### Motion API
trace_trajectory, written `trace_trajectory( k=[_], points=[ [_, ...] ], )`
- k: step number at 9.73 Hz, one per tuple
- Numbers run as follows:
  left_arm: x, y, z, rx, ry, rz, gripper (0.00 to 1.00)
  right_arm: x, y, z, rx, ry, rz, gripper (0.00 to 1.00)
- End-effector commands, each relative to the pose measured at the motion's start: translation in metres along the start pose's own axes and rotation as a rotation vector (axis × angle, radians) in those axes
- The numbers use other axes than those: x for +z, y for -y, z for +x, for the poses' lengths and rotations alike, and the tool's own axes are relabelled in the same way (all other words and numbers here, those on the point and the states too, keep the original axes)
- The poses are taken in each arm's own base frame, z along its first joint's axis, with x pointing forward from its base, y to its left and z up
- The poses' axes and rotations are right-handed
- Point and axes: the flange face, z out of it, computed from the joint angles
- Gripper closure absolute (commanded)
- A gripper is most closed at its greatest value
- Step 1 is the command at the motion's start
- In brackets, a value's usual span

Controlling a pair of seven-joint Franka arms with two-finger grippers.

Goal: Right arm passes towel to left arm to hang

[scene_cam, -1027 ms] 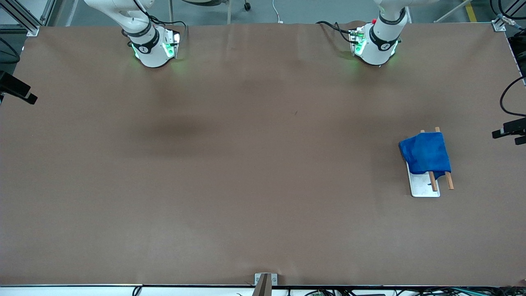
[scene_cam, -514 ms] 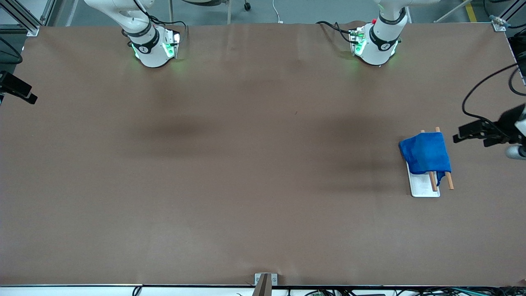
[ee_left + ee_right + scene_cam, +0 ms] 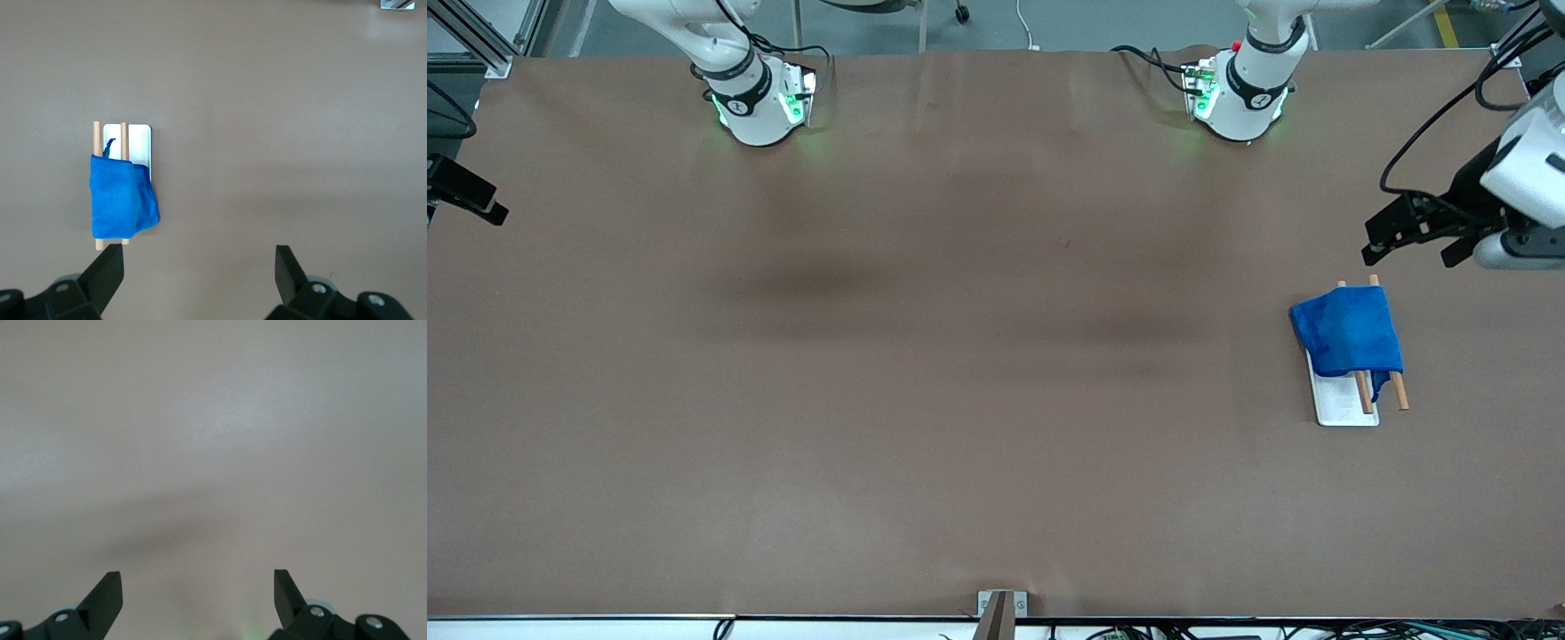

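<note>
Towel (image 3: 1348,330) is draped over two wooden rods (image 3: 1398,389) of a small rack with a white base plate (image 3: 1343,405). The rack stands on the brown bench (image 3: 960,356) toward the left arm's end. Bright blue cloth, bunched, covers most of both rods; rod tips stick out past the cloth at both ends. A small blue corner tail (image 3: 1380,384) hangs down between the rods at the end nearer the front camera. Left wrist view shows the same: towel (image 3: 121,197) over both rods (image 3: 97,139), white plate (image 3: 139,150) partly uncovered, tail (image 3: 108,145) by the rods.

Left gripper (image 3: 1409,240) is up in the air over the bench at the left arm's end, near the rack but clear of the towel, touching nothing. Its fingers (image 3: 107,273) are spread wide and hold nothing, with the towel showing between and above them in the left wrist view.

Right gripper (image 3: 197,590) is over bare bench, fingers (image 3: 107,592) spread wide, empty. In the front view only a dark piece (image 3: 467,191) at the edge toward the right arm's end shows; cannot tell exactly what part it is. Right arm waits.

Both arm bases (image 3: 758,102) have green lights on.
</note>
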Motion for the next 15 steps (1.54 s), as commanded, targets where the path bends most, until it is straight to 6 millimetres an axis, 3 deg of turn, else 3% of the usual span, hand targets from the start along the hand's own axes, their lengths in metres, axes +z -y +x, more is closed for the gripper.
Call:
trace_trajectory(
  k=[1,3,7,15],
  points=[
    [-0.006,0.005,-0.006,0.004,0.047,0.008,0.00,-0.003,0.001,0.000,0.004,-0.001,-0.002,0.00],
    [-0.021,0.003,-0.004,0.010,0.078,0.010,0.00,-0.004,0.003,0.000,0.000,-0.003,-0.002,0.00],
    [-0.006,0.019,-0.012,0.000,0.141,0.024,0.00,-0.004,0.004,0.000,-0.002,-0.003,-0.002,0.00],
    [-0.001,0.011,-0.008,0.038,0.110,0.049,0.00,-0.003,0.004,0.000,-0.002,0.001,-0.001,0.00]
  ],
)
